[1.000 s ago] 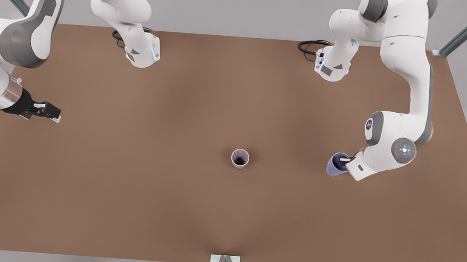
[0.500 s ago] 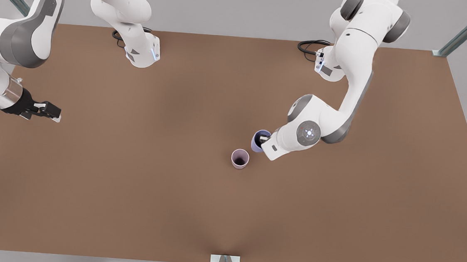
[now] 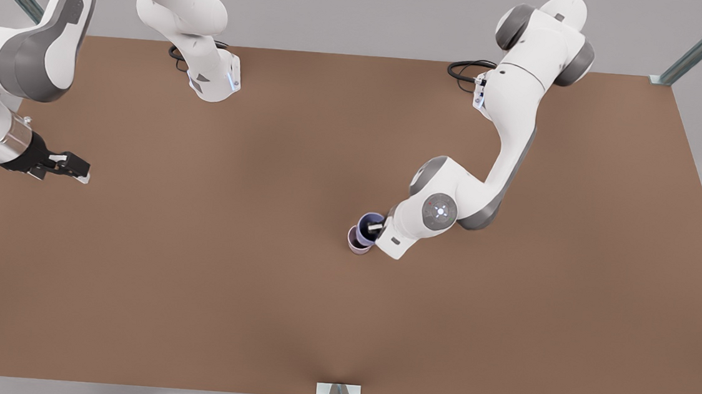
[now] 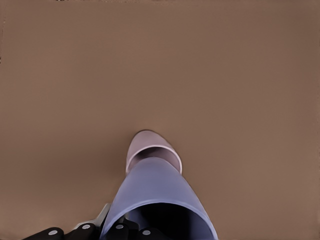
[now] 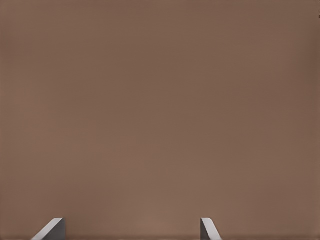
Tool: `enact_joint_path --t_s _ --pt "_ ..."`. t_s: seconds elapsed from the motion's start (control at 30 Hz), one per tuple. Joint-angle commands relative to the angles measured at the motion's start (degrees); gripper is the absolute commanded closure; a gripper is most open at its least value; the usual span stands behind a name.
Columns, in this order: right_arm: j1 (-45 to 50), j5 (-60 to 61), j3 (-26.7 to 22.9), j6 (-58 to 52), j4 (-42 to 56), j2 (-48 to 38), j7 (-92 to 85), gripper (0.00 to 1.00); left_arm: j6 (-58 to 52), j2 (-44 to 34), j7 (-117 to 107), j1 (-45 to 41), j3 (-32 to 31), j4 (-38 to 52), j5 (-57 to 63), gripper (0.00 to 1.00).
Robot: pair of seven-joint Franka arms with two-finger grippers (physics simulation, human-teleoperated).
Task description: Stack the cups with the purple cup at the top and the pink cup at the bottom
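Purple cup [image 3: 369,228] clamped by its rim in the left gripper [image 3: 376,228], hanging right above the pink cup [image 3: 357,242] and partly overlapping it in the front view, near the middle of the brown table [image 3: 257,277]. Seen from the left wrist, purple cup [image 4: 157,192] close up, pink cup's [image 4: 150,150] rim and dark inside just beyond its base. Right gripper [image 3: 75,169] waiting at the front view's left edge over bare table, fingers [image 5: 50,230] spread apart and holding nothing.
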Motion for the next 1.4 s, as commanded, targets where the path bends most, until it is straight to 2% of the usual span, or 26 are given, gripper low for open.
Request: enact_joint_path --t_s 0.0,0.8,0.83,0.87,0.97,1.37 --pt "0.20 0.05 -0.11 0.03 0.02 0.00 -0.32 0.00 1.31 0.55 -17.68 -0.13 -0.02 0.79 -0.24 0.79" --pt "0.29 0.05 0.16 0.21 0.02 0.26 -0.23 0.00 2.28 3.36 -18.73 -2.06 0.07 0.43 0.64 0.79" --pt "0.29 0.05 0.16 0.21 0.02 0.26 -0.23 0.00 2.28 3.45 -18.12 -2.06 0.07 0.43 0.64 0.64" --pt "0.29 0.05 0.16 0.21 0.02 0.26 -0.23 0.00 2.19 3.45 -17.94 -2.06 0.07 0.43 0.73 0.60" --pt "0.29 0.05 0.16 0.21 0.02 0.26 -0.23 0.00 1.93 3.36 -18.12 -2.06 0.07 0.43 0.73 0.64" --pt "0.20 -0.04 0.16 0.21 0.11 0.26 -0.23 0.00 1.57 3.19 -18.91 -2.68 0.07 0.35 0.64 0.65"
